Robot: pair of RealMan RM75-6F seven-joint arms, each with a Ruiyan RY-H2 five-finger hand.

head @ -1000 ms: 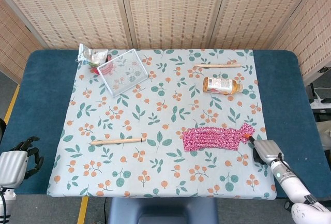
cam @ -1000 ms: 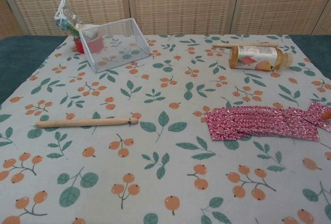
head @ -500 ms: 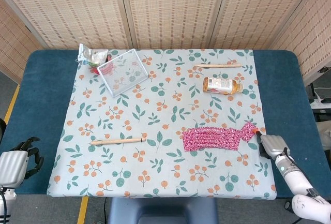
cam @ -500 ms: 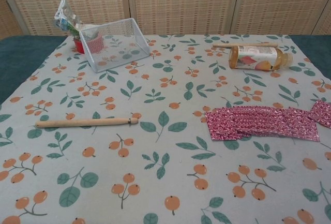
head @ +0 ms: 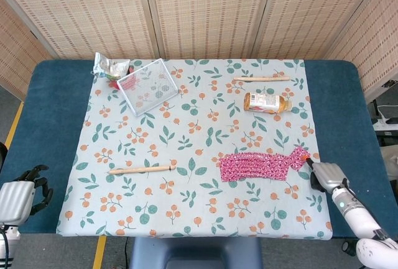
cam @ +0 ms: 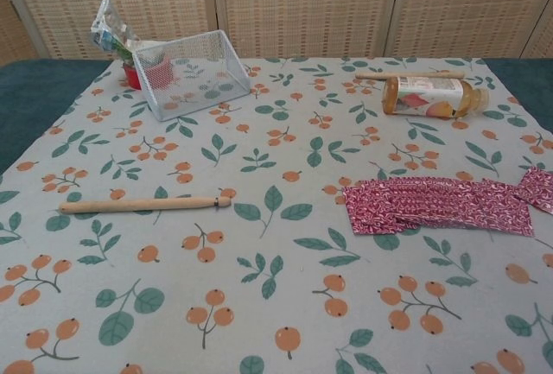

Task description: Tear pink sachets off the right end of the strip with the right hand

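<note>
The strip of pink sachets (head: 255,165) lies flat on the floral cloth at the right front, also seen in the chest view (cam: 436,206). Its right end sachet (head: 298,155) is lifted and angled away from the rest (cam: 538,188). My right hand (head: 325,176) sits just right of it at the cloth's edge. An orange fingertip (head: 305,156) pinches that end sachet. The chest view does not show this hand. My left hand (head: 22,194) hangs off the table's front left corner, holding nothing, fingers loosely apart.
A juice bottle (head: 266,102) lies behind the strip, with a wooden stick (head: 261,79) beyond it. Another wooden stick (head: 142,169) lies at the left front. A wire basket (head: 148,86), a foil bag (head: 109,66) and a red cup stand at the back left.
My right hand has moved right and slightly back towards the cloth's edge, drawing the end sachet with it. In the last half second almost nothing but my right hand moved. The left hand is still.
</note>
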